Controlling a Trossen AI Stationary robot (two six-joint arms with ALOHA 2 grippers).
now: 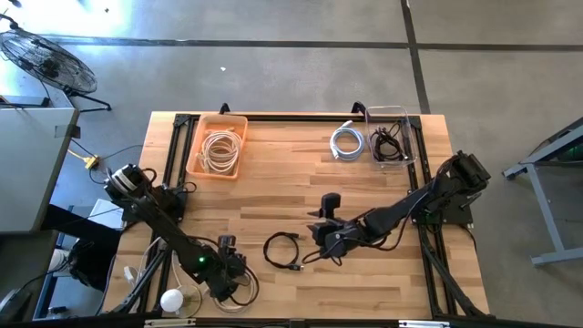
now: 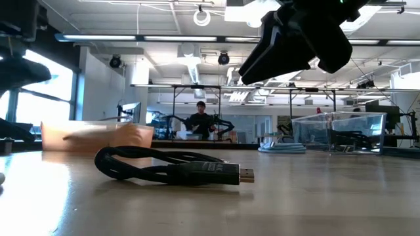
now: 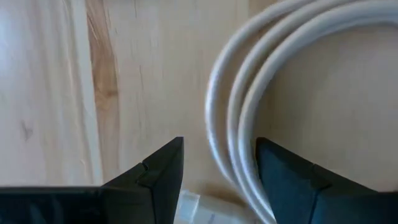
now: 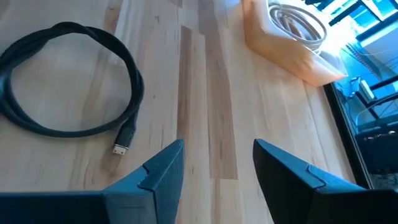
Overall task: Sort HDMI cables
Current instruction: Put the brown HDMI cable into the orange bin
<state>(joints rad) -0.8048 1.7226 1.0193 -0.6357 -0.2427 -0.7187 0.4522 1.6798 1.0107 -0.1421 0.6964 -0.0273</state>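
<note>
A thin black HDMI cable [image 1: 282, 251] lies coiled flat on the wooden table, its plug [image 4: 124, 140] pointing to the right. My right gripper [image 4: 217, 163] hovers open just to the cable's right, above the table. My left gripper [image 3: 217, 163] is open near the table's near edge [image 1: 228, 276], low over a cream-beige cable [image 3: 239, 93]. Its fingers stand on either side of the loop's strands. Whether they touch the strands, I cannot tell. Cream cables [image 1: 221, 150] lie in the orange bin, black ones [image 1: 389, 144] in the clear bin.
The orange bin [image 1: 196, 146] stands at the far left and the clear bin [image 1: 407, 137] at the far right. A light blue coil [image 1: 347, 141] rests on the table beside the clear bin. A white round thing [image 1: 171, 299] sits at the near left corner. A person [image 2: 200, 118] is in the room behind.
</note>
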